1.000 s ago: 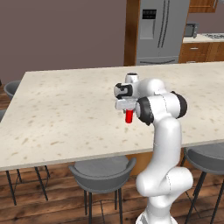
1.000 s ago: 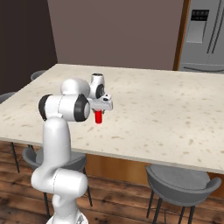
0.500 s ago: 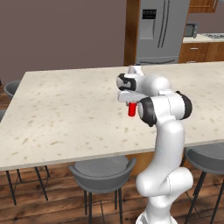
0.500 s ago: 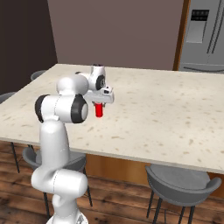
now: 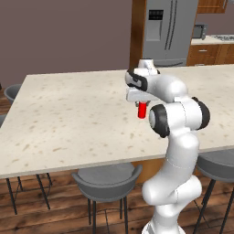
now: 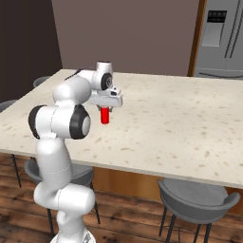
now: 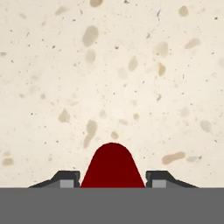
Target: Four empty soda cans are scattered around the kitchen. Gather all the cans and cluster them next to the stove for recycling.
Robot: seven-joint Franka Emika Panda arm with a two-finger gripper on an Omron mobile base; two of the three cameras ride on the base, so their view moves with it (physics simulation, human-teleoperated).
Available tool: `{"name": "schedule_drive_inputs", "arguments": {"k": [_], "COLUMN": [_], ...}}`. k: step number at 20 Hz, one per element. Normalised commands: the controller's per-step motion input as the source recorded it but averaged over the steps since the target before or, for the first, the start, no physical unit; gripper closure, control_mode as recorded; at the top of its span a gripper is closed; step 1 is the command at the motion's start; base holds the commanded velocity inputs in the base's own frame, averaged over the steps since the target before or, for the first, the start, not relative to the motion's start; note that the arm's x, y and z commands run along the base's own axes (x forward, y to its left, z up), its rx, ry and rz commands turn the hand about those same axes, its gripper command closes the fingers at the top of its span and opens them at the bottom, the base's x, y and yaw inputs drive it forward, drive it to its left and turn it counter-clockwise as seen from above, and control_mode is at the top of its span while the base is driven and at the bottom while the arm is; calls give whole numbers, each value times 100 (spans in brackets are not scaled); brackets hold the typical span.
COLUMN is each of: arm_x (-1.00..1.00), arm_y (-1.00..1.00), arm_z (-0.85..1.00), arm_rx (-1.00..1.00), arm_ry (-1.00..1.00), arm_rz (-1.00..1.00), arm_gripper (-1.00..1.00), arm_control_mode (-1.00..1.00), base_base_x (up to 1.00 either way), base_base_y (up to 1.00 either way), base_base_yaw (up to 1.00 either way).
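- No text, label, brand, number or sign can be read in any of the views.
- The red soda can [image 5: 142, 110] in the gripper [image 5: 142, 104] shows plain colour, no lettering.
- The refrigerator [image 5: 170, 34] has a dark panel on its door, too small and blurred to make out any characters.

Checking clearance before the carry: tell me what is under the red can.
Under the red soda can, held in the gripper, lies bare speckled countertop, with nothing else there. The spot directly beneath is hidden by the can itself.
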Motion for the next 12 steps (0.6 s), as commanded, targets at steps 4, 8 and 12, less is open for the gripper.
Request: {"name": "schedule_drive_inputs", "arguments": {"k": [4,8,12], "arm_x": [-61,-46,-44], "arm_y": [0,2,9], "arm_z": [28,18,6], "arm_rx": [0,0,-1], "arm_ry": [0,-2,-3], "arm_rz": [0,0,0], "arm_gripper": [100,100,100], "arm_control_mode": [-100,-100,-100], "base_base_x": [0,0,0], "base_base_y": [0,0,0], "base_base_yaw": [0,0,0]}}
